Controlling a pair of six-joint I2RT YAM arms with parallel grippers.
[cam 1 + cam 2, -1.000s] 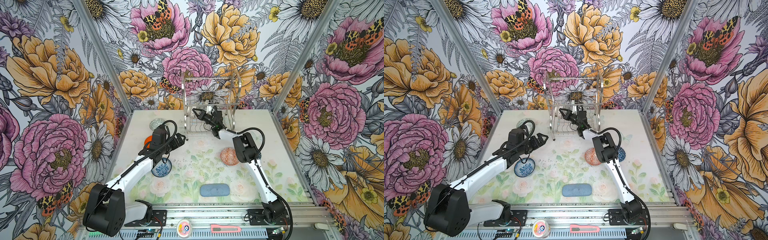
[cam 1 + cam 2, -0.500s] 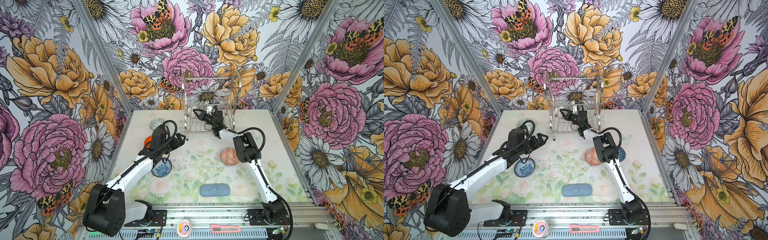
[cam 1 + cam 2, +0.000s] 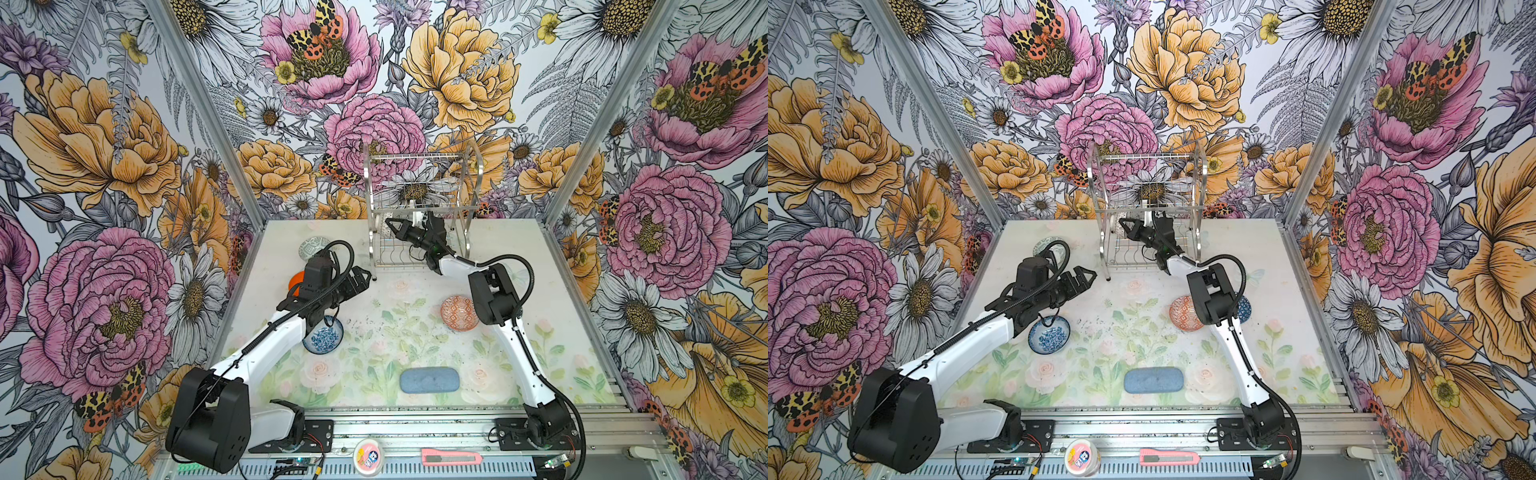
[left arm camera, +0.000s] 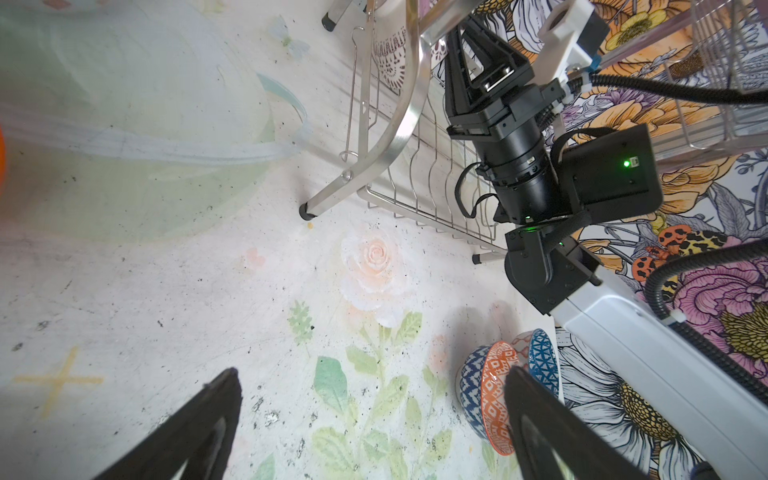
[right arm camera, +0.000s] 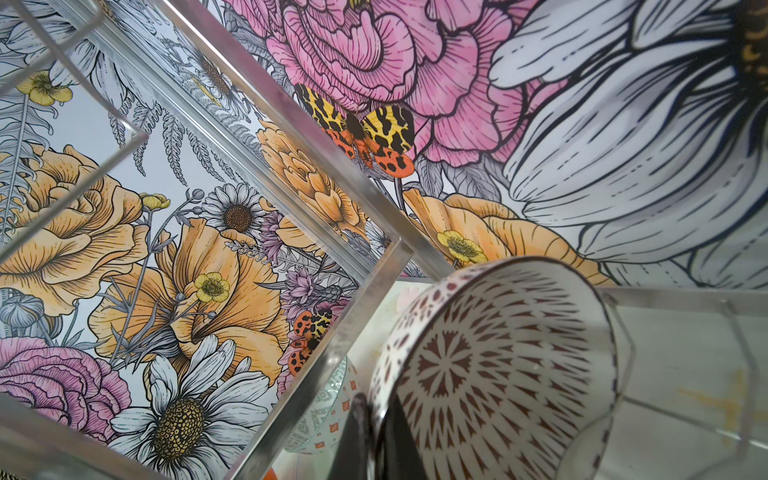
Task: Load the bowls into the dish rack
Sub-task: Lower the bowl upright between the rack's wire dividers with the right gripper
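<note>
Floral wallpaper (image 3: 104, 137) of large peonies and daisies closes in three sides of a pale table (image 3: 415, 332) printed with faint roses. At the back middle stands the dish rack (image 3: 395, 254), silver wire on two tiers.

From the front rail the right arm (image 3: 511, 345) reaches into the rack's lower tier. The right gripper (image 3: 390, 224) is closed tight on the rim of the lattice bowl (image 5: 498, 374), one finger (image 5: 353, 440) outside the rim and one inside. That bowl stands on edge at the rack's left end in both top views; whether it rests on the wires I cannot tell.

The left arm (image 3: 266, 345) stretches toward the rack's front left leg. The left gripper (image 3: 365, 276) hovers over the table with its jaws spread wide and nothing between them.

A blue-grey pad (image 3: 429, 379) lies near the front edge. The blue floral bowl (image 3: 324, 338) sits under the left arm, and the orange-white geometric bowl (image 3: 457, 311) sits beside the right arm's elbow. The dark-blue triangle bowl (image 3: 1244, 309) peeks out behind that elbow in a top view. The grey-green patterned bowl (image 3: 311, 249) and the half-hidden plain orange bowl (image 3: 296, 280) lie on the table's left side.
</note>
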